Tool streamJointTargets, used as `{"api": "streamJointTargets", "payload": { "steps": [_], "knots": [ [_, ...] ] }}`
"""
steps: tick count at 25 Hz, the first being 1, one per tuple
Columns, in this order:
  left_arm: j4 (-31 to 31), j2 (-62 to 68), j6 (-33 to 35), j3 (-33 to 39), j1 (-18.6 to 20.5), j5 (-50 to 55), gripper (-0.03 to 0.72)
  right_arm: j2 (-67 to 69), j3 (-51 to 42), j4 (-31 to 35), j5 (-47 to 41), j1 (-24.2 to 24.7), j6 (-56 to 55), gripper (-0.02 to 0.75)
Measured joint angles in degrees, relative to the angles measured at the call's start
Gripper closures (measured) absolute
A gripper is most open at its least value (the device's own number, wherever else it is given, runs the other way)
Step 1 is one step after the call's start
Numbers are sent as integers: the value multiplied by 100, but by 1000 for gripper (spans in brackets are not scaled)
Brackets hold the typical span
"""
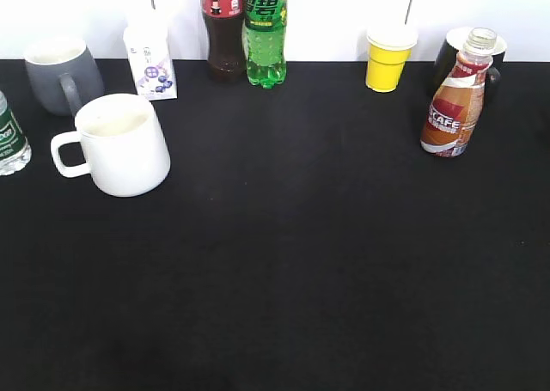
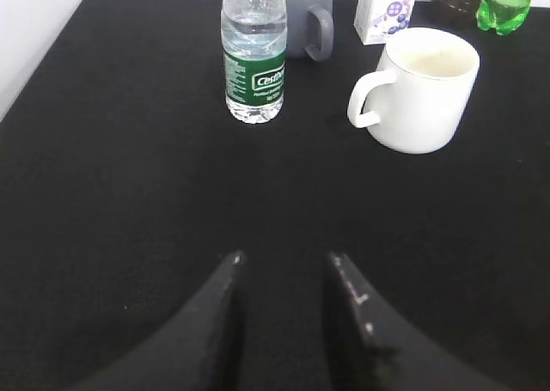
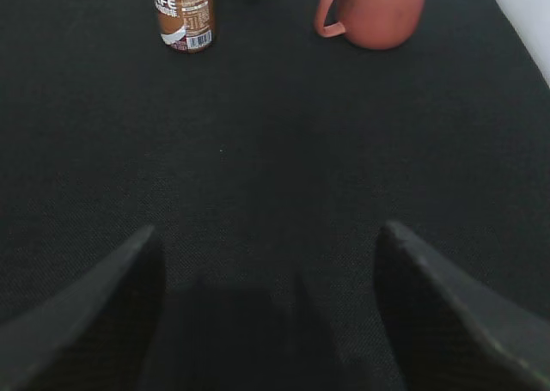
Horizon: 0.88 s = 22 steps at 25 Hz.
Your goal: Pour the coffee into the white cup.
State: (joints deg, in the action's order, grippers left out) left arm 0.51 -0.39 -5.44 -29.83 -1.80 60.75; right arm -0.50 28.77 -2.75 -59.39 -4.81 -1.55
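The coffee bottle [image 1: 454, 106], with an orange-brown "CAFE" label and no cap on its neck, stands at the right of the black table; its lower part shows in the right wrist view [image 3: 184, 15]. The white cup [image 1: 120, 144] stands at the left with its handle to the left, and also shows in the left wrist view [image 2: 423, 88]. Neither gripper shows in the exterior view. My left gripper [image 2: 284, 258] is part open and empty, high over the cloth, well short of the cup. My right gripper [image 3: 268, 232] is wide open and empty, well short of the bottle.
A grey mug [image 1: 58, 73], a small milk carton [image 1: 150, 58], a cola bottle [image 1: 223, 28] and a green soda bottle [image 1: 265, 32] line the back. A yellow paper cup [image 1: 388, 58], a black mug [image 1: 450, 58], a water bottle [image 2: 253, 51] and a reddish mug [image 3: 376, 11] also stand here.
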Motion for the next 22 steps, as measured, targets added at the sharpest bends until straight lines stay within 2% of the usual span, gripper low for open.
{"api": "streamJointTargets", "payload": {
  "steps": [11,13,14,16,17,20,22],
  "knots": [
    [0,0,0,0,0,0,455,0,0,0,0,0,0,162],
    [0,0,0,0,0,0,435,0,0,0,0,0,0,162],
    [0,0,0,0,0,0,391,0,0,0,0,0,0,162],
    [0,291,0,-55,0,-64,223,0,0,0,0,0,0,162],
    [0,598,0,-175,0,-227,162,0,0,0,0,0,0,162],
    [-51,2228,61,-747,0,-1236,129,0,0,0,0,0,0,162],
    [-444,3256,456,-930,0,-2474,128,0,0,0,0,0,0,162]
  ]
}}
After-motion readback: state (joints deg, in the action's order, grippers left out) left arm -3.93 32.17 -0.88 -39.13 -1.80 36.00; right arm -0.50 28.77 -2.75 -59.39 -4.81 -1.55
